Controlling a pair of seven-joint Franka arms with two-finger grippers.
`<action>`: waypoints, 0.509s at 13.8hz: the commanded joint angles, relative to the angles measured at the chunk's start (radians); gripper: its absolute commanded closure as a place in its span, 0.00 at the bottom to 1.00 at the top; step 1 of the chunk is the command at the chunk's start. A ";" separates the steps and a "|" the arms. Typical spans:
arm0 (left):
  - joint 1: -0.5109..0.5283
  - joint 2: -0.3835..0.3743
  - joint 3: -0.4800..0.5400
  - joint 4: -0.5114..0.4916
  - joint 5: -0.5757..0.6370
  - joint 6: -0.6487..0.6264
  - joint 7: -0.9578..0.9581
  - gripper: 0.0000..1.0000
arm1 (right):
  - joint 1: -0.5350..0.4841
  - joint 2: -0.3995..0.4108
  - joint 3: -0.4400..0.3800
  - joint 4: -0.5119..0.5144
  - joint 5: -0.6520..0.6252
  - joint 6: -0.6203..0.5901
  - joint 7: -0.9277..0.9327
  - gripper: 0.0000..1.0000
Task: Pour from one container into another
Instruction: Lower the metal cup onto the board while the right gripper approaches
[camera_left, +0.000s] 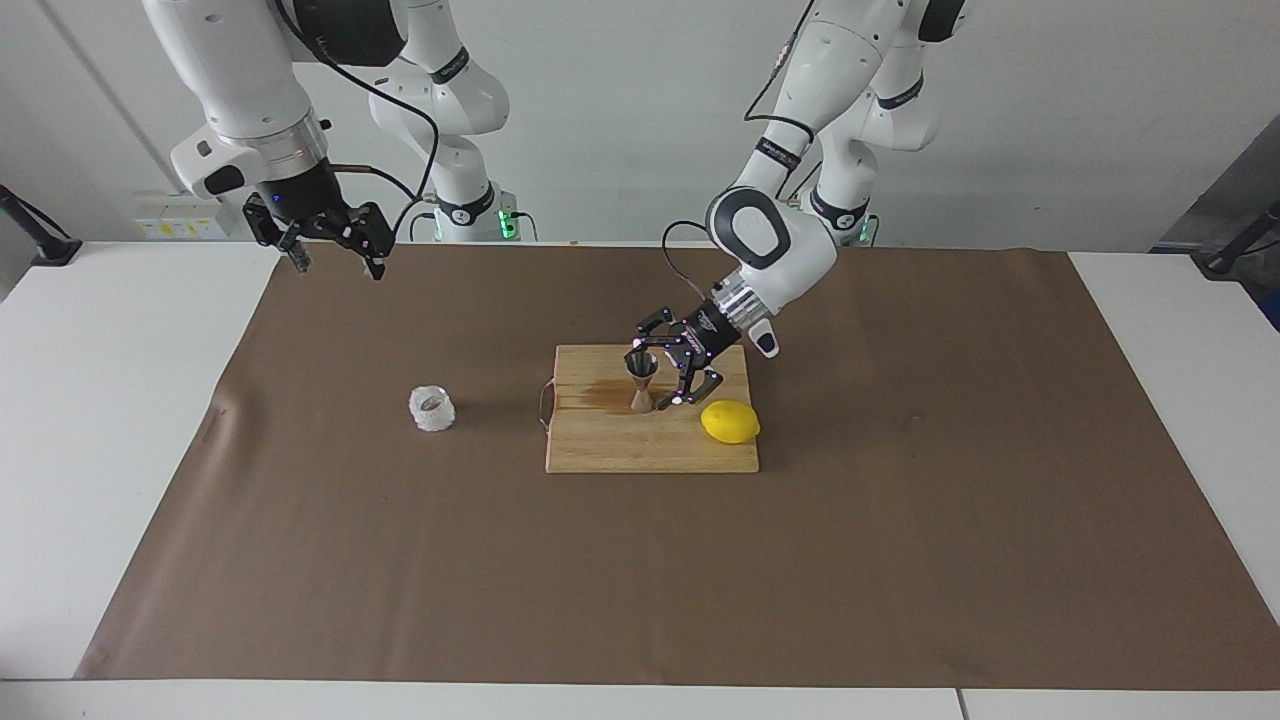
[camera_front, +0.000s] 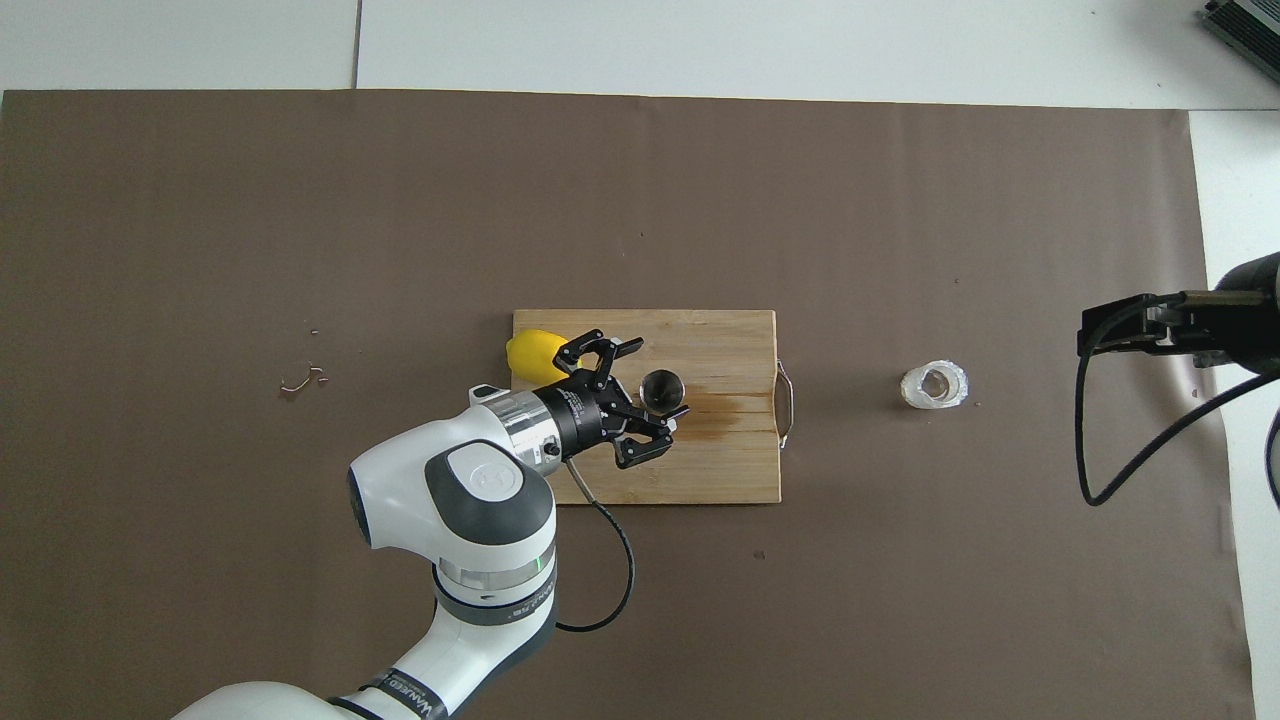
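The silver hourglass jigger (camera_left: 641, 385) stands upright on the wooden cutting board (camera_left: 650, 452), and it also shows in the overhead view (camera_front: 661, 386). My left gripper (camera_left: 657, 372) is open, low over the board, its fingers spread to either side of the jigger without gripping it; it shows in the overhead view too (camera_front: 655, 392). The whitish textured glass cup (camera_left: 432, 408) stands on the brown cloth toward the right arm's end, seen from above as well (camera_front: 934, 387). My right gripper (camera_left: 332, 255) hangs open and empty, raised over the cloth's edge, apart from the cup.
A yellow lemon (camera_left: 730, 421) lies on the board beside the left gripper. A wet stain (camera_front: 715, 410) marks the board next to the jigger. The board has a metal handle (camera_front: 787, 405) on the cup's side. Small spill marks (camera_front: 297, 380) lie on the cloth.
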 joint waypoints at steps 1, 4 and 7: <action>-0.019 -0.012 0.012 -0.005 -0.011 0.018 -0.010 0.00 | -0.003 -0.019 0.008 -0.019 0.012 -0.004 0.006 0.00; -0.031 -0.017 0.010 -0.006 0.000 0.019 0.026 0.00 | -0.003 -0.019 0.008 -0.019 0.012 -0.006 0.005 0.00; -0.049 -0.028 0.010 -0.016 0.001 0.028 0.032 0.00 | -0.003 -0.023 0.012 -0.034 0.012 0.005 -0.018 0.00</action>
